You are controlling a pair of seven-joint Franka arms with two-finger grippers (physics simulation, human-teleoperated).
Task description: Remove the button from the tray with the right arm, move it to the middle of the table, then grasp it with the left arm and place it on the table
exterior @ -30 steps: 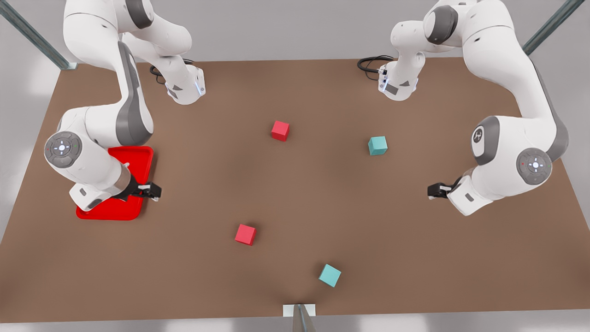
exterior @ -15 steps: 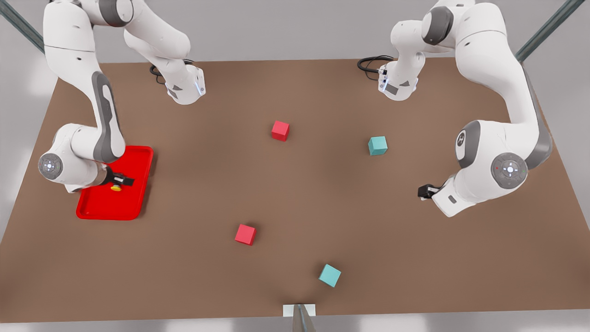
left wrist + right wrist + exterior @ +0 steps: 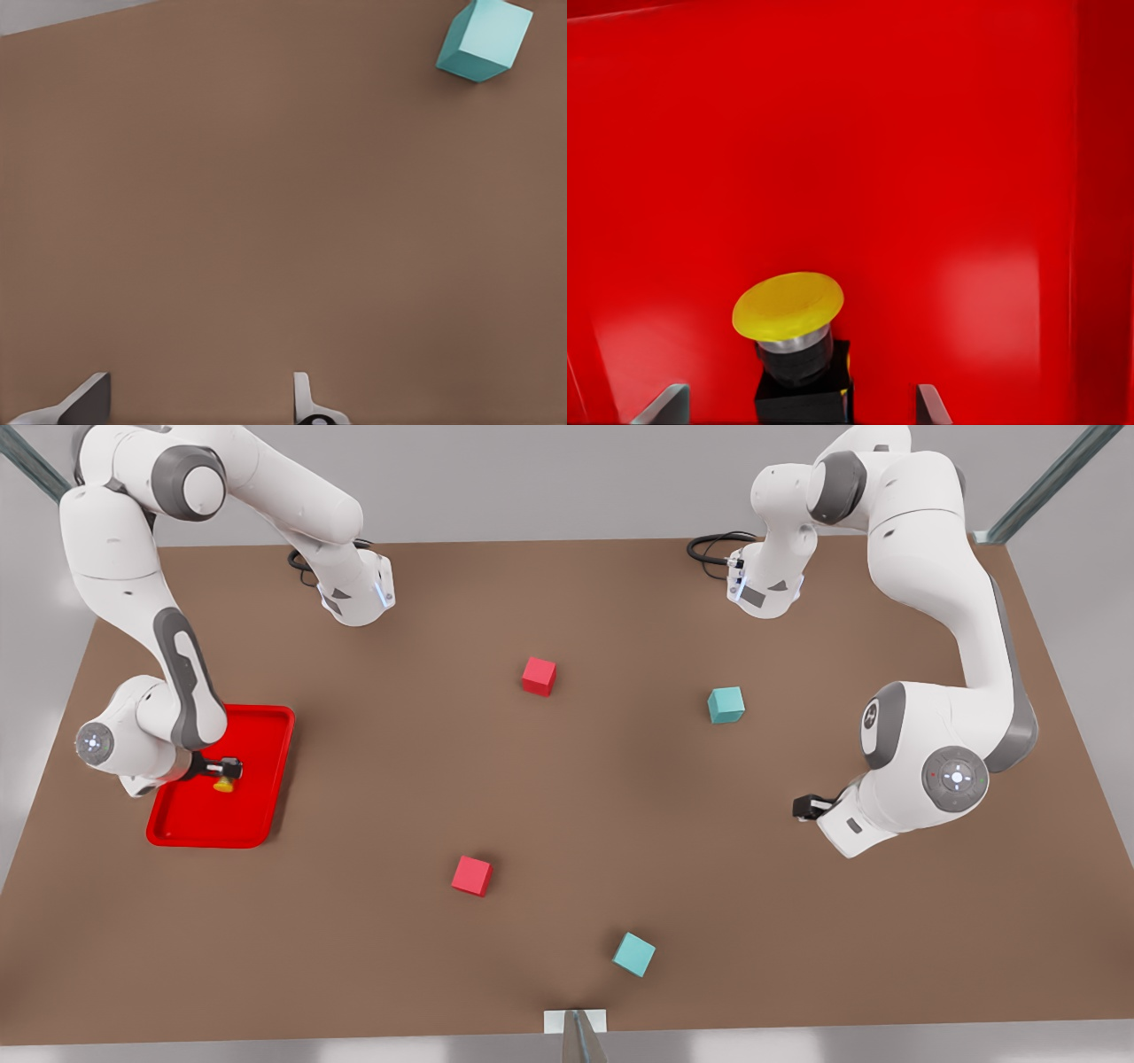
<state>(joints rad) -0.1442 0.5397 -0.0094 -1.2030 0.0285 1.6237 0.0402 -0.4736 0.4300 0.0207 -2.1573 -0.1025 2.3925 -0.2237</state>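
Observation:
The yellow-capped button (image 3: 223, 784) (image 3: 788, 305) lies on its side inside the red tray (image 3: 257, 731) (image 3: 939, 133), at the front view's left. My right gripper (image 3: 227, 766) (image 3: 796, 413) hangs low over the tray, open, with the button between its two fingertips (image 3: 666, 405); I cannot tell whether they touch it. At the front view's right, my left gripper (image 3: 803, 807) (image 3: 195, 409) waits above the brown table (image 3: 567, 806) (image 3: 266, 221), open and holding nothing.
Two red cubes (image 3: 538, 676) (image 3: 471, 875) and two teal cubes (image 3: 726, 705) (image 3: 633, 954) lie scattered around the table's middle. A teal cube (image 3: 485, 37) appears ahead of the left gripper. Both arm bases (image 3: 354, 593) (image 3: 764, 589) stand at the far edge.
My right gripper has moved from the tray's inner rim toward the front view's left, over the tray, closing in on the button. The left gripper drifted slightly toward the table's middle.

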